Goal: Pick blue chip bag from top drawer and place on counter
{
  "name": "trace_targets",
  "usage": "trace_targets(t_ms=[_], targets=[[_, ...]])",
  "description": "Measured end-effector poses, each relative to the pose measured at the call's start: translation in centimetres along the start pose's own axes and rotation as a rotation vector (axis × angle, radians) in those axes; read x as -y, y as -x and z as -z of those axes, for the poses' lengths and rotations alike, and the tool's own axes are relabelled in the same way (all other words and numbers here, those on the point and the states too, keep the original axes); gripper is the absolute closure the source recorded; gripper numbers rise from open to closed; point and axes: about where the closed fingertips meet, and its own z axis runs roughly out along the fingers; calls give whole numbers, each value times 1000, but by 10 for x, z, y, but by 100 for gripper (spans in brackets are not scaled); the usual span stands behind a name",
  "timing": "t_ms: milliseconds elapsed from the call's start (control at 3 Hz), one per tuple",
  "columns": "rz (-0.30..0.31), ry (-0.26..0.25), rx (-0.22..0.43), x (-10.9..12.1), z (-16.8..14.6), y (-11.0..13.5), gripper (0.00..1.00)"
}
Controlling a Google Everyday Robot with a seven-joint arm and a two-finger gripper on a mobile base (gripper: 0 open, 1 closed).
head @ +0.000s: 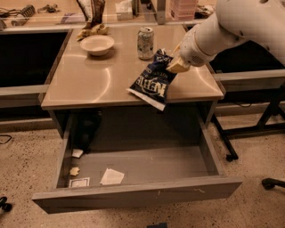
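My gripper (174, 66) is shut on the top corner of the blue chip bag (152, 81). The crinkled navy bag with white lettering hangs tilted in the air over the front edge of the beige counter (89, 82), its white bottom edge lowest. The white arm comes in from the upper right. Below, the top drawer (142, 171) stands pulled wide open, its long grey front panel (133, 195) nearest the camera.
On the counter stand a white bowl (97, 44) and a silver can (145, 43). A brown striped bag (91, 11) stands behind the bowl. In the drawer lie a dark object (87, 129) at the back left and paper scraps (111, 177) in front. A chair base (249, 133) stands at the right.
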Motion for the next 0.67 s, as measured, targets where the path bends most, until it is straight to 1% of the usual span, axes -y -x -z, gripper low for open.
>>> trace_targets(t_ms=[333, 667], targets=[[-53, -33, 73, 8, -26, -13, 100], [-114, -73, 133, 9, -48, -30, 84]])
